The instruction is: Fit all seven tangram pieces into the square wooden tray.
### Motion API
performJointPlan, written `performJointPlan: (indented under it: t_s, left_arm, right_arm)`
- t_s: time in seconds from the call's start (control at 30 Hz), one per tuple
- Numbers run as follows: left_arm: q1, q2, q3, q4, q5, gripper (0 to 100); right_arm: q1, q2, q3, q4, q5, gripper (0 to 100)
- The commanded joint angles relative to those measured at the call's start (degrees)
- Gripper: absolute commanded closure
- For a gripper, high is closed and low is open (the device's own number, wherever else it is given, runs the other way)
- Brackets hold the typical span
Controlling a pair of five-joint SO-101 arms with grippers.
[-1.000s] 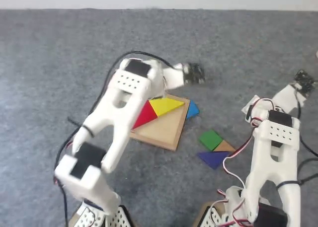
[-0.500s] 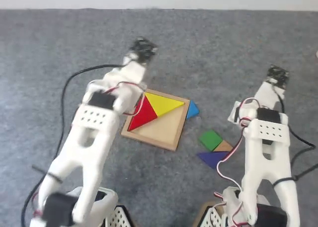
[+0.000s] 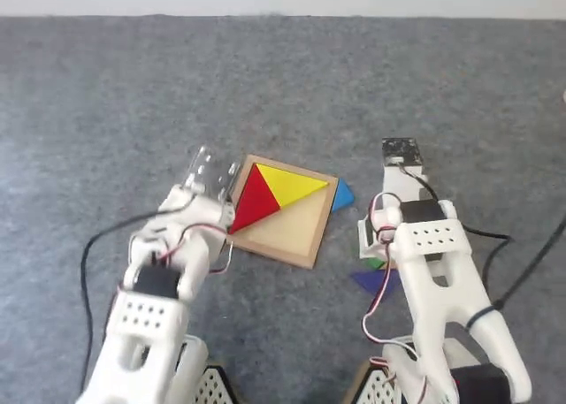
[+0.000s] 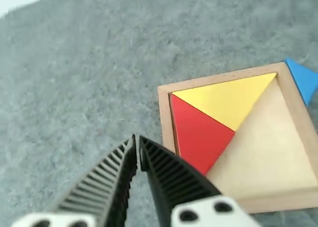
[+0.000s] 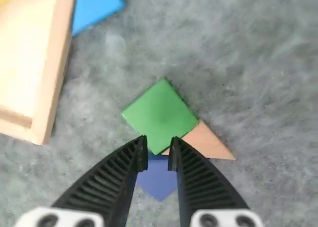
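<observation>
Your worktop (image 3: pixel 106 95) is covered all over in a grey, carpet-like fabric. The square wooden tray (image 3: pixel 287 229) lies flat on it near the middle, turned at an angle to the worktop's far edge. You have a light blue piece (image 3: pixel 343 194) lying on the fabric just beside one outer corner of the tray. A little apart from the tray, three more pieces lie clustered together: a green square (image 5: pixel 160 115), a tan triangle (image 5: pixel 206 143) against one of its edges, and a dark blue piece (image 5: pixel 158 180) at its corner.
</observation>
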Motion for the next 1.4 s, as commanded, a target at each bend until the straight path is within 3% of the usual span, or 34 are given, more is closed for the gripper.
performJointPlan:
  t_s: [0.0, 0.4, 0.5, 0.67, 0.9, 1.37]
  left_arm:
    - [-0.6, -9.4, 3.8, -1.6, -1.1, 99]
    - [-4.6, -24.1, 16.6, -1.5, -1.4, 99]
    - [-4.6, -27.0, 16.7, 4.1, -1.4, 99]
    - [-4.2, -33.0, 16.7, 13.7, -1.4, 99]
    - [-4.5, -37.4, 16.5, 22.7, -1.4, 99]
    - [-4.0, -37.5, 16.5, 23.4, -1.5, 99]
  right_arm:
    - [-0.8, -2.7, -0.2, 0.2, 0.7, 91.8]
    - [-0.7, -3.0, 0.4, 5.7, 1.9, 91.8]
    - [-1.1, -5.1, 4.0, 3.5, 6.2, 92.3]
    - [-0.8, -16.0, 13.9, -6.5, 6.6, 92.3]
    - [-0.8, -33.1, 23.9, -9.4, 6.6, 92.1]
    - [0.7, -61.5, 31.8, -10.8, 6.2, 92.3]
